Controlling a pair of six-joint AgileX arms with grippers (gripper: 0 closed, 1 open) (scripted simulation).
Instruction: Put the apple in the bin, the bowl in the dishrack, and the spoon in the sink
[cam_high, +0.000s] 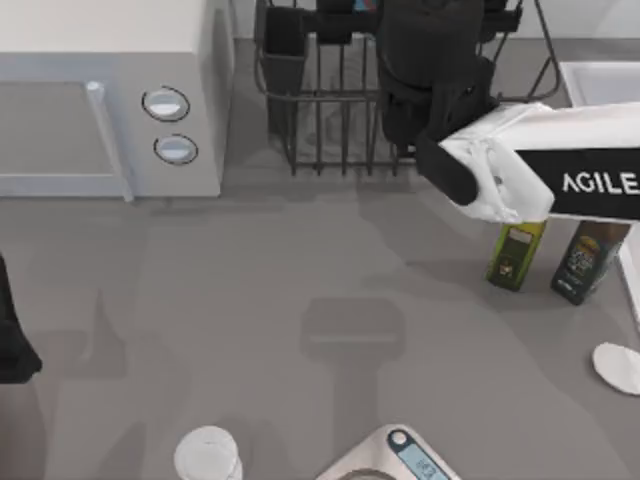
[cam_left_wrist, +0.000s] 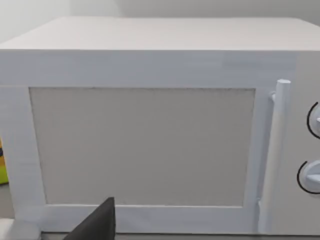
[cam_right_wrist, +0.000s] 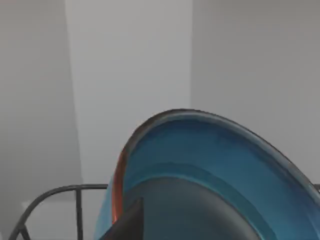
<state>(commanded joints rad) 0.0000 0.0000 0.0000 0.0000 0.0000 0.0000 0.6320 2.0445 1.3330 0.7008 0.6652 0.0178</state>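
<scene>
My right arm reaches in from the right, and its black gripper (cam_high: 432, 85) hangs over the black wire dishrack (cam_high: 320, 110) at the back. In the right wrist view the blue bowl (cam_right_wrist: 210, 150) with its reddish rim sits close against a dark finger (cam_right_wrist: 127, 222), above a rack wire (cam_right_wrist: 60, 192); the gripper looks shut on the bowl. The pale sink (cam_high: 600, 80) is at the back right. A pale oval, the spoon (cam_high: 618, 368), lies at the right edge of the table. The apple and the bin are out of view. My left arm (cam_high: 12, 345) is parked at the left edge.
A white microwave (cam_high: 100, 100) with two round knobs fills the back left and faces the left wrist camera (cam_left_wrist: 150, 145). Two bottles (cam_high: 516, 255) (cam_high: 586, 260) stand under my right arm. A white cup (cam_high: 208, 456) and a scale (cam_high: 400, 462) sit at the front edge.
</scene>
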